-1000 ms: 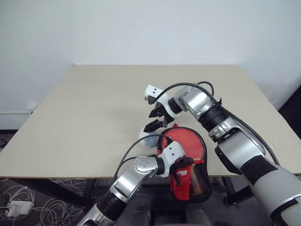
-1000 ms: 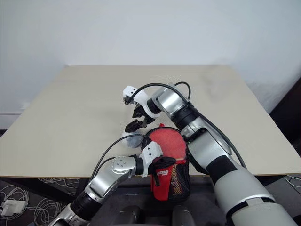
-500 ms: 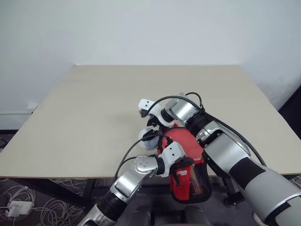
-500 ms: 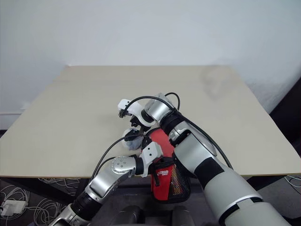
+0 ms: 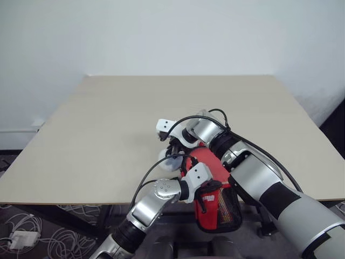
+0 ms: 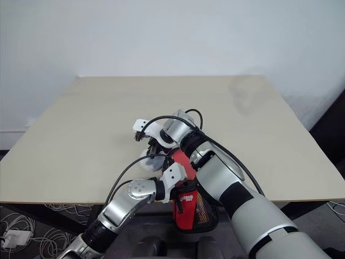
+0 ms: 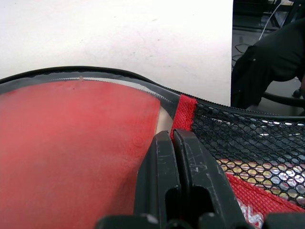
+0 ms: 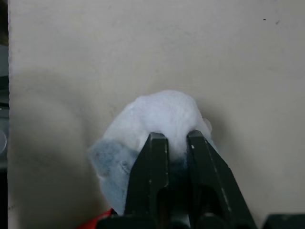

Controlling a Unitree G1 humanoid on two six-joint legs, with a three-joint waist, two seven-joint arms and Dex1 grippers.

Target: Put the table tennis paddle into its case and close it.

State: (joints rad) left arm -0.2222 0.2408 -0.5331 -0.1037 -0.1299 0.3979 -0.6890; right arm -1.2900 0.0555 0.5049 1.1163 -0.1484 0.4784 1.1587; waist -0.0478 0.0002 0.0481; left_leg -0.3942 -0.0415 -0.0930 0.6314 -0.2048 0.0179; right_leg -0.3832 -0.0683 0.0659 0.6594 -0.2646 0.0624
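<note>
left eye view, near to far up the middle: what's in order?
case hanging off the near table edge, held by the left gripper → right gripper on a pale fluffy tuft → bare table → wall.

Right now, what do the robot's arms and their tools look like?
Both arms have silver-grey rounded shells with black joint bands. A thin black cable loops along each forearm to a white wrist block. The left tool and the right tool each have two slim black fingers.

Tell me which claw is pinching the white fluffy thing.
The right claw: its fingers close on the white fluffy thing lying on the table. The left claw grips the red case instead.
</note>
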